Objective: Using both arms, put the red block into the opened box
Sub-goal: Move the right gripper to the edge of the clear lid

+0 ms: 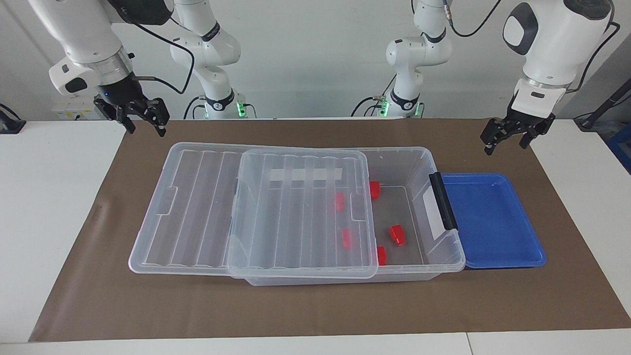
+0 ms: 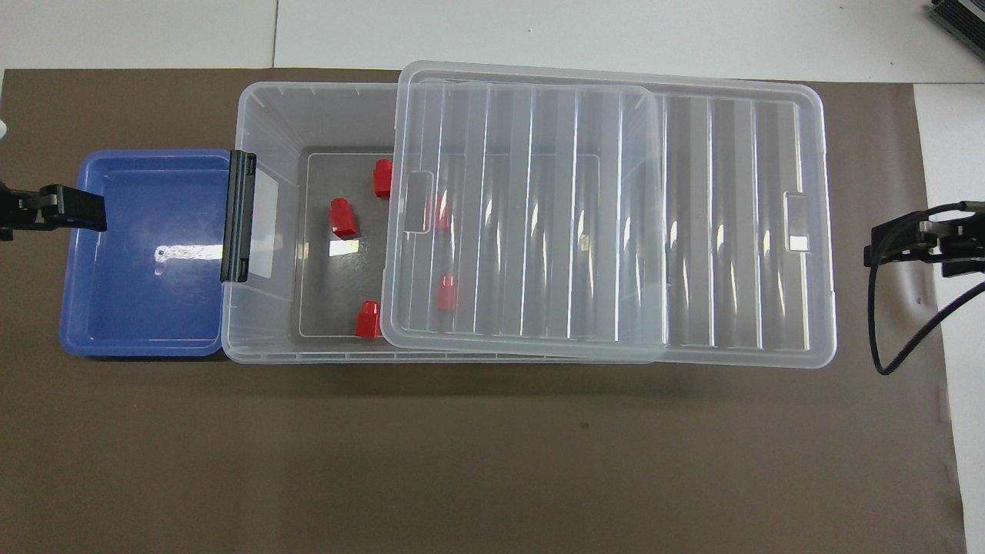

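Looking at the box (image 1: 425, 165) lying lengthwise on the brown mat (image 1: 315, 305), with its black handle (image 1: 442, 201) at the end toward the left arm. Seeing the ribbed clear lid (image 1: 296, 212) resting on top of the box, pushed off toward the right arm's end and overhanging the box there, leaving only the part of the box next to the handle uncovered. Counting five red blocks (image 1: 397, 234) lying on the floor of the box: three in the uncovered part by the handle, two more showing through the lid just beside them, all apart from one another. Noticing a white label strip (image 1: 305, 174) showing through the lid along the wall of the box nearer to the robots. Finding the shallow blue tray (image 1: 493, 222) sitting flat on the mat, touching the handle end of the box, holding nothing. Spotting the left gripper (image 1: 508, 139) hanging in the air over the mat, off the handle end of the box, fingers spread apart, grasping nothing. Spotting the right gripper (image 1: 145, 123) hanging in the air over the edge of the mat, off the lid-covered end of the box, fingertips standing apart, grasping nothing. Seeing neither gripper touching the box, the lid or any block.
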`<state>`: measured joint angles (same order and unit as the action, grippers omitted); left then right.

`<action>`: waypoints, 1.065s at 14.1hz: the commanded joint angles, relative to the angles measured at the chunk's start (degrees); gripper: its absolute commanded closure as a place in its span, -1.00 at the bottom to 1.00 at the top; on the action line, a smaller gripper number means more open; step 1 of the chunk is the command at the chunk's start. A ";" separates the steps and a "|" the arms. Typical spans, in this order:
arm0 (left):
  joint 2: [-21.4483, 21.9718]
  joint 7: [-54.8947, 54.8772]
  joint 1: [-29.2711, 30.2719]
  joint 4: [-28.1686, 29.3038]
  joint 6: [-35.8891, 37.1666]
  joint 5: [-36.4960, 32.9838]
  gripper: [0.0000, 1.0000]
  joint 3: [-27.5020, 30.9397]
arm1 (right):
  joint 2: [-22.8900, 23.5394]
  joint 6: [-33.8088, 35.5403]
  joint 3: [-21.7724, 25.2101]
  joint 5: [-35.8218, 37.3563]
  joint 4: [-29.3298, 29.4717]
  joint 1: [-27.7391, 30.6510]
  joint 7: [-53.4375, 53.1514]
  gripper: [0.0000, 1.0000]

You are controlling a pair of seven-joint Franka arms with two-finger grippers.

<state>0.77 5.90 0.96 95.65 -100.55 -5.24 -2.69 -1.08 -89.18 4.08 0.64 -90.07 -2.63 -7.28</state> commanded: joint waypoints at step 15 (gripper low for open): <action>0.99 -0.19 0.45 0.94 0.53 0.84 -1.00 -0.21 | 18.83 -32.62 -0.30 6.14 -0.63 8.43 19.32 1.00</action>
<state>0.77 5.90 0.96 95.65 -100.51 -5.24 -2.69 16.37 -120.45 4.43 8.08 -91.58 4.32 10.45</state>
